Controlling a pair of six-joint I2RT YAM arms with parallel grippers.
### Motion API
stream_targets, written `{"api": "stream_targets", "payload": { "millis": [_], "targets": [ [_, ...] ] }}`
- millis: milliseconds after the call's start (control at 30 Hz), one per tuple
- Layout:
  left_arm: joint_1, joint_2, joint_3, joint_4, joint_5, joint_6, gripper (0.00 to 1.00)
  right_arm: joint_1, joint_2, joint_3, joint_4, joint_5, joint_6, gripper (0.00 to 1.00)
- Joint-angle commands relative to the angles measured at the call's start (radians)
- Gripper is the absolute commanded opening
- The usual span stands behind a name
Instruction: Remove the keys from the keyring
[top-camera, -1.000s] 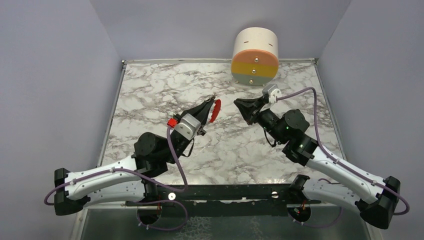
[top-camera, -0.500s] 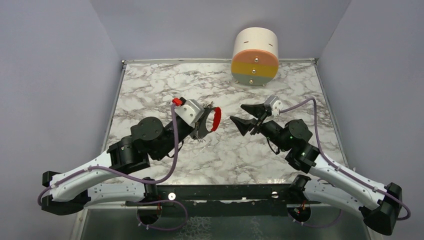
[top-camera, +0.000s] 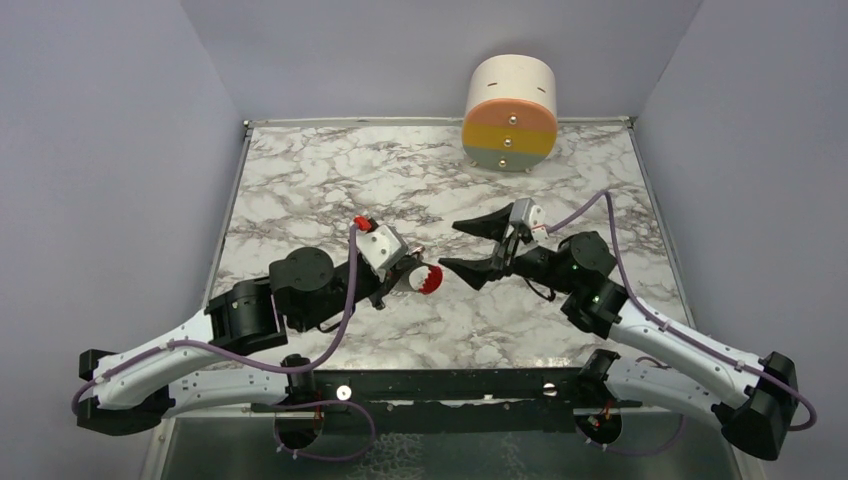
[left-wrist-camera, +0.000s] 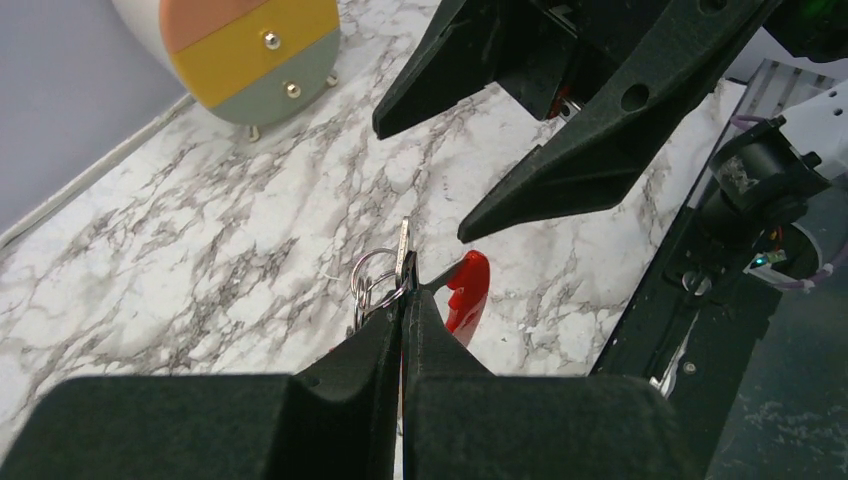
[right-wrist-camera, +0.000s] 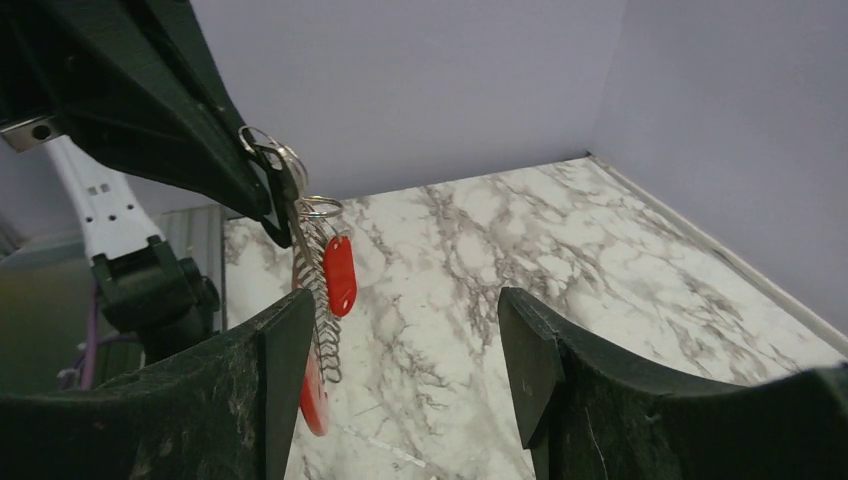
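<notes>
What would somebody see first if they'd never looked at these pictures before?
Probably the bright red clip of the keyring, dangling from the shut left pincer above the middle of the marble table. Right beside it the right pincer gapes wide open, pointing at it. At the far edge sits a round box with pink, yellow and green stripes.

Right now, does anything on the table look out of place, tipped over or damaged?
Nothing stands out. The keyring hangs in the air from the shut left gripper, with the open right gripper facing it. The round drawer unit sits at the far edge of the table; nothing looks spilled or broken.
</notes>
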Motion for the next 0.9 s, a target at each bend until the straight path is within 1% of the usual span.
{"api": "stream_targets", "payload": {
  "millis": [0,100,333,500,567,600,633,667,700,733,867],
  "targets": [
    [0.002,-0.029,-0.008,0.025,0.034,-0.009,0.0,-0.007,0.037,0.049,-0.014,-0.22,-0.013,0.68],
    [0.002,-0.033,-0.02,0.056,0.006,0.012,0.0,-0.007,0.054,0.055,-0.009,-0.289,-0.01,0.68],
    [0.001,-0.017,-0.031,0.111,0.0,0.037,0.0,-0.007,0.097,0.068,-0.01,-0.329,-0.003,0.68],
    [0.001,-0.009,-0.048,0.156,0.03,0.037,0.0,-0.007,0.153,0.072,0.031,-0.333,0.027,0.68],
    [0.002,-0.012,-0.059,0.177,0.032,0.036,0.0,-0.007,0.185,0.077,0.047,-0.341,0.043,0.66],
    [0.002,-0.012,-0.063,0.187,0.038,0.036,0.0,-0.007,0.2,0.079,0.057,-0.342,0.05,0.62],
    [0.002,-0.01,-0.068,0.193,0.045,0.034,0.0,-0.007,0.212,0.081,0.066,-0.344,0.054,0.51],
    [0.002,-0.009,-0.07,0.196,0.052,0.032,0.0,-0.007,0.222,0.084,0.071,-0.339,0.051,0.25],
    [0.002,-0.009,-0.072,0.196,0.056,0.029,0.0,-0.007,0.225,0.09,0.065,-0.308,0.049,0.06],
    [0.002,-0.012,-0.076,0.193,0.058,0.025,0.0,-0.007,0.222,0.092,0.051,-0.265,0.047,0.02],
    [0.003,-0.053,-0.112,0.176,0.038,0.0,0.0,-0.007,0.141,0.063,0.027,-0.138,-0.006,0.02]
  ]
}}
